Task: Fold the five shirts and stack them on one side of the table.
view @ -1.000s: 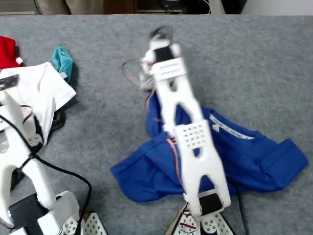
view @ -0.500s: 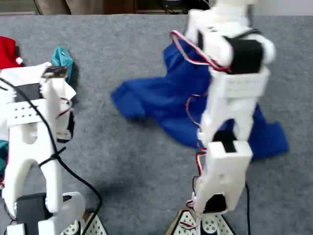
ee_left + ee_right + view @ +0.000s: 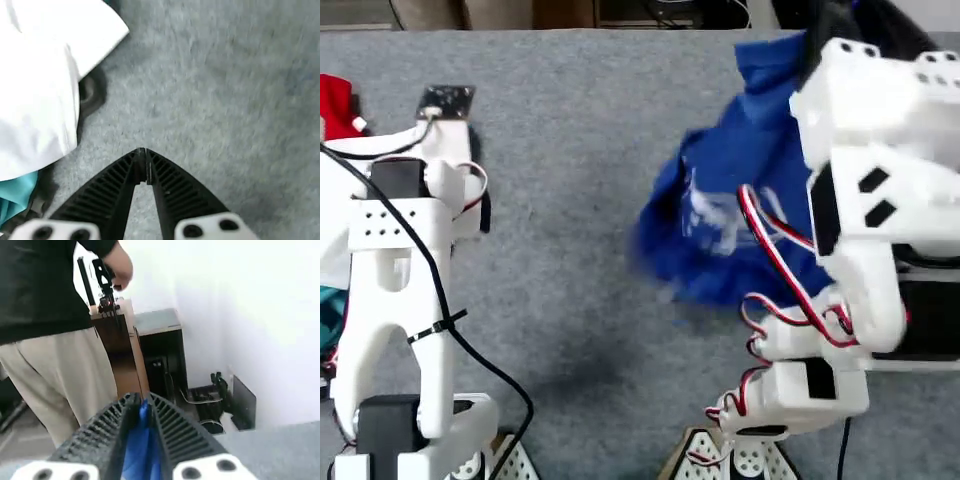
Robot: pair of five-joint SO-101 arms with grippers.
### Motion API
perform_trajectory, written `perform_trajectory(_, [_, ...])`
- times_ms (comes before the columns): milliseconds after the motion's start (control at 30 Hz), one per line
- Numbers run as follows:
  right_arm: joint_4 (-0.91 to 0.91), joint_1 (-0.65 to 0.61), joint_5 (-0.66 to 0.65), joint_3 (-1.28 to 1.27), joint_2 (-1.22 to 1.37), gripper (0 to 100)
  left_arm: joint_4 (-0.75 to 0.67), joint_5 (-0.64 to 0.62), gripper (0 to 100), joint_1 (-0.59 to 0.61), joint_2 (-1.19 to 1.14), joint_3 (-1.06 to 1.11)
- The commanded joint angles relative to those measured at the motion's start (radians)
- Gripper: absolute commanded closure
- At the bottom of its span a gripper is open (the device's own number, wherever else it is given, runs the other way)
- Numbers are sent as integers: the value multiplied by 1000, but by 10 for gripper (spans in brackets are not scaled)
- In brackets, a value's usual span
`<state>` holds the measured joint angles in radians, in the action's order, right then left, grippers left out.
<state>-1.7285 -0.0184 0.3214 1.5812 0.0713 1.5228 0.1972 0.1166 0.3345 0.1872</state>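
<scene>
My right gripper [image 3: 142,402] is shut on the blue shirt [image 3: 141,442], whose fabric shows between the fingers [image 3: 172,432]. In the high view the right arm [image 3: 880,150] is raised high and the blue shirt [image 3: 740,200] hangs bunched from it above the table's right half. My left gripper [image 3: 141,161] is shut with nothing in it, just above bare grey table [image 3: 225,90]. A white shirt [image 3: 40,75] lies beside it, with a teal shirt [image 3: 15,200] under the white one's edge. The left arm [image 3: 400,230] stands over the white shirt [image 3: 335,200] at the left.
A red shirt [image 3: 335,100] lies at the far left edge and a teal shirt [image 3: 328,310] peeks out near the left arm. Grey table [image 3: 570,150] stretches between the two arms. A person [image 3: 45,315] stands beyond the table.
The right arm has lifted the blue shirt off the table and swung it up and to the right. The left arm has risen and moved toward the far side over the white shirt.
</scene>
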Motion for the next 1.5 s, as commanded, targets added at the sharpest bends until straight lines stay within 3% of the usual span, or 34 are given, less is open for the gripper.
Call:
perform_trajectory(0, [-18,28,-34,-50,-16,993,-14,-43,979,-20,25,-78])
perform_trajectory(267, [-43,191,-35,-56,-10,993,-46,-115,978,-230,24,-77])
perform_trajectory(400, [-54,326,-64,-180,19,994,-247,-249,964,-342,5,-41])
perform_trajectory(633, [-3,492,-69,-556,171,994,-535,-480,788,-457,-173,58])
perform_trajectory(900, [265,493,29,-708,432,994,-551,-496,779,-523,-472,78])
perform_trajectory(1133, [528,406,104,-708,645,994,-546,-496,785,-520,-535,86])
perform_trajectory(1333, [680,354,173,-708,776,994,-482,-494,967,-523,-535,77])
perform_trajectory(1467, [783,354,180,-707,822,994,-445,-494,981,-519,-535,83])
